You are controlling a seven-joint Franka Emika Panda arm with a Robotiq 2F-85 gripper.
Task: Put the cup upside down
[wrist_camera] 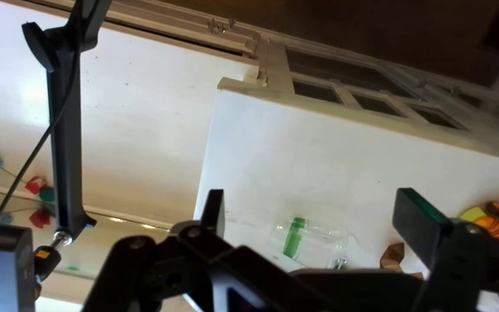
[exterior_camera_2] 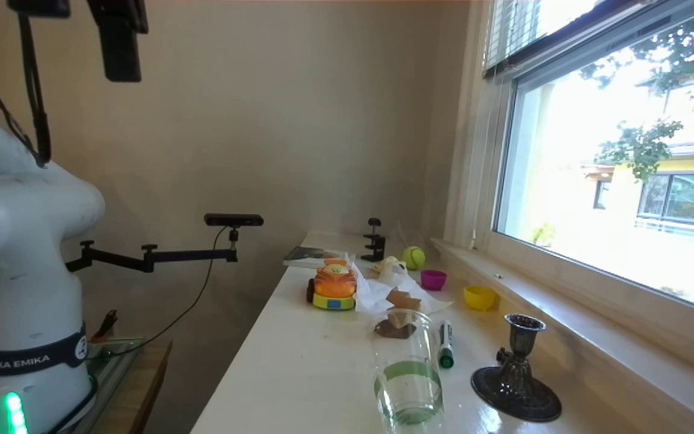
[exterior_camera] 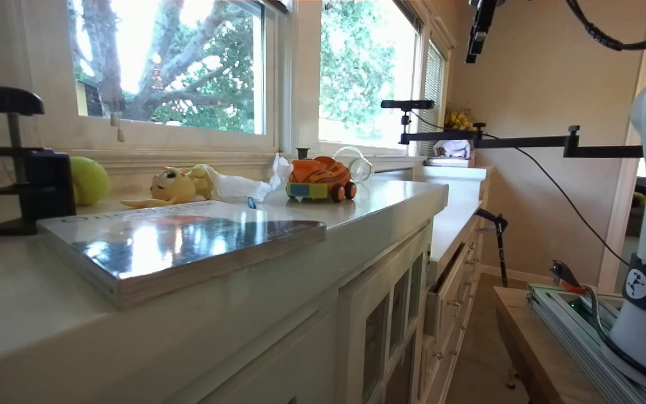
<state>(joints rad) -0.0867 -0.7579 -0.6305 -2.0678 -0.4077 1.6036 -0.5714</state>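
The cup is a clear glass (exterior_camera_2: 408, 371) with a green band. It appears to lie on its side on the white counter. It shows in both exterior views, partly behind the orange toy car in an exterior view (exterior_camera: 361, 168). In the wrist view the glass (wrist_camera: 293, 237) lies below and between the fingers, its lower side partly hidden by the gripper. My gripper (wrist_camera: 314, 216) is open and empty, its fingers wide apart. It hangs high above the counter, well away from the glass, at the top of an exterior view (exterior_camera: 473, 47).
Around the glass stand a dark candlestick (exterior_camera_2: 518, 374), a green marker (exterior_camera_2: 446, 345), a brown block (exterior_camera_2: 402, 301) and the orange toy car (exterior_camera_2: 334, 284). Yellow (exterior_camera_2: 479, 298) and purple (exterior_camera_2: 433, 279) small cups sit near the window sill. A camera arm (wrist_camera: 65, 143) crosses the wrist view.
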